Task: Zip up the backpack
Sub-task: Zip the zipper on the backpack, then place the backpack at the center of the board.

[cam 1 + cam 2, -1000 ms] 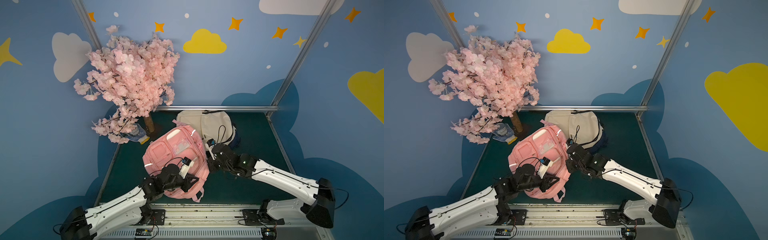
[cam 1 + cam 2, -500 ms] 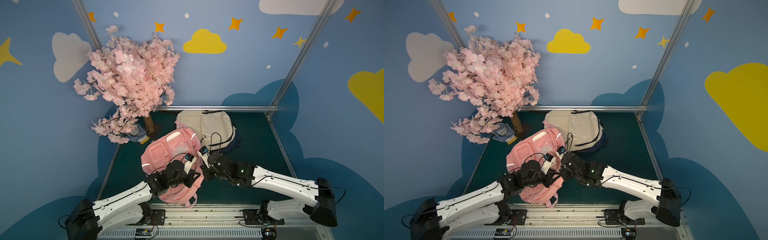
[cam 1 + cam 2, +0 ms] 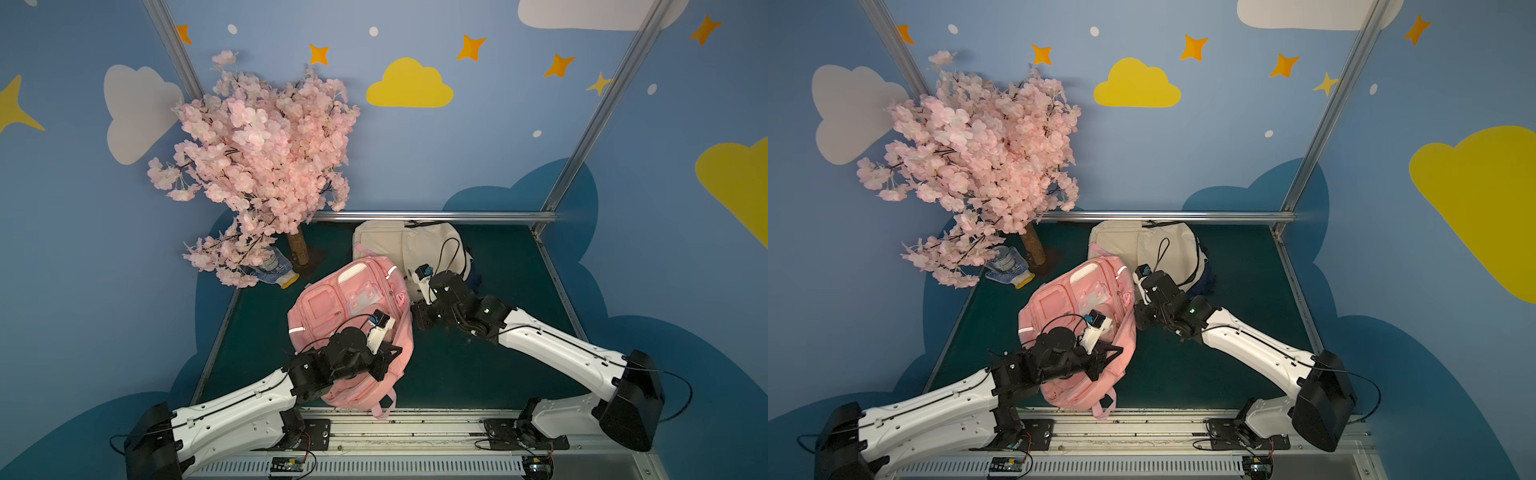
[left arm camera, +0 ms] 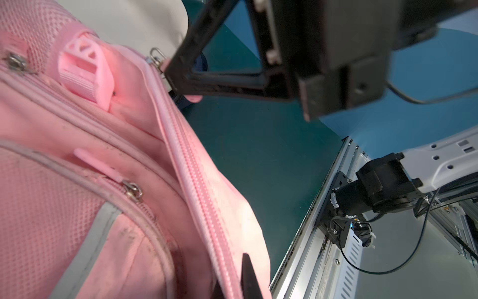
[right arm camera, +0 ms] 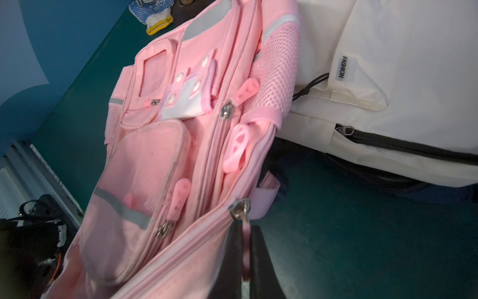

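Since the pink backpack [image 3: 345,307], lying on the worktop [image 3: 457,374] against a cream bag [image 3: 399,245], is judged soft, light and prone to buckling, its zip seam [image 4: 196,181] is pinched by the left gripper [image 4: 231,278] while the zip pull [image 5: 245,247] is clamped in the right gripper [image 5: 245,229].

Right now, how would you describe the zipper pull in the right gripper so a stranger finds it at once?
Find the pink backpack on the green table. On its edge facing the cream backpack sits the zipper pull. Other pink pulls lie free; only this one is pinched in the right gripper.
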